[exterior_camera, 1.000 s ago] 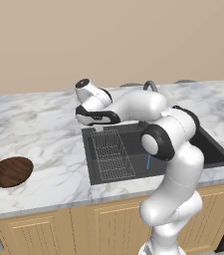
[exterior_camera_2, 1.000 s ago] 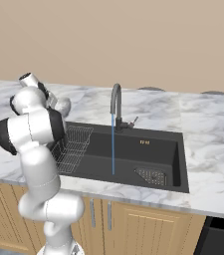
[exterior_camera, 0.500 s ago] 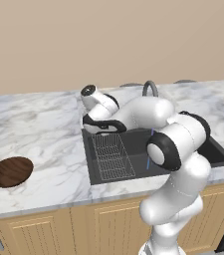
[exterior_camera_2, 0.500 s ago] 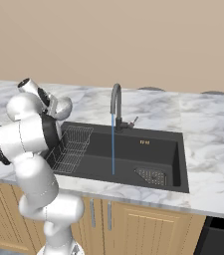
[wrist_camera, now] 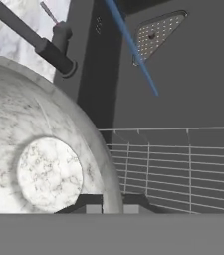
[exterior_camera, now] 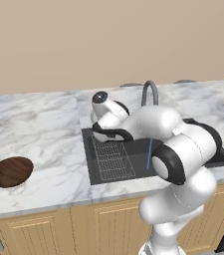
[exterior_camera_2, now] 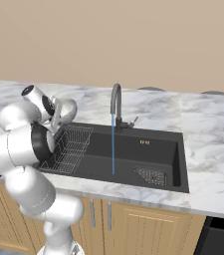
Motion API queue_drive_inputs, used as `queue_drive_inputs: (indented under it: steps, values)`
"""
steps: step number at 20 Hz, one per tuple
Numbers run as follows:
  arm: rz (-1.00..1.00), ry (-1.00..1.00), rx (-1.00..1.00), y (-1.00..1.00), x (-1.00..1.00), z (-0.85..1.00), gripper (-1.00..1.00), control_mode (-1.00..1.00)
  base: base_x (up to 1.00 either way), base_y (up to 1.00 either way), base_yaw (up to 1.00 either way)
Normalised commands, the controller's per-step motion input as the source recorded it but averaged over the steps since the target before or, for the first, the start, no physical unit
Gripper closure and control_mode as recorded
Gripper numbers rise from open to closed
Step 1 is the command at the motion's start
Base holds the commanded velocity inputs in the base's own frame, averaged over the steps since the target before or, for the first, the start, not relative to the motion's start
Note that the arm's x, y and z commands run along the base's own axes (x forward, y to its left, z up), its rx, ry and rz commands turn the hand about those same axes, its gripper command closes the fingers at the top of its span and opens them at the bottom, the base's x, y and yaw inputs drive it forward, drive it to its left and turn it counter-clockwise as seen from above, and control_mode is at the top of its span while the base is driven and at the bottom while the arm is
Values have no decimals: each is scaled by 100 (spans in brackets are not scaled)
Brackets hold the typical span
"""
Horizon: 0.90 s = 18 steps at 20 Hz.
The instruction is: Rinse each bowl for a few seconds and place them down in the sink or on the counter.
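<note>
Claw (wrist_camera: 111,209) clamped tight on the rim of the white-grey speckled bowl (wrist_camera: 39,149), holding it above the wire rack (wrist_camera: 183,164) at the left end of the black sink (exterior_camera_2: 158,149). Faucet (exterior_camera_2: 116,102) running, blue stream (exterior_camera_2: 113,144) falling mid-basin. Brown bowl (exterior_camera: 10,171) sits on the counter (exterior_camera: 44,134), well left.

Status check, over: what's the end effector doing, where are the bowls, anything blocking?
End effector shut on white bowl, over the rack. Faucet running. Brown bowl on counter. Path looks clear.
</note>
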Motion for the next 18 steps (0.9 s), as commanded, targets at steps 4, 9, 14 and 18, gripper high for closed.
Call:
queue_drive_inputs:
  steps: [4,9,14,18]
  values:
    - [-6,0,12,-40,-9,-9,100,-100,0,0,0]
    - [-5,6,13,-26,-3,-16,100,-100,0,0,0]
    - [-7,1,4,-17,1,-19,100,-100,0,0,0]
    - [-3,-1,0,-6,9,-12,100,-100,0,0,0]
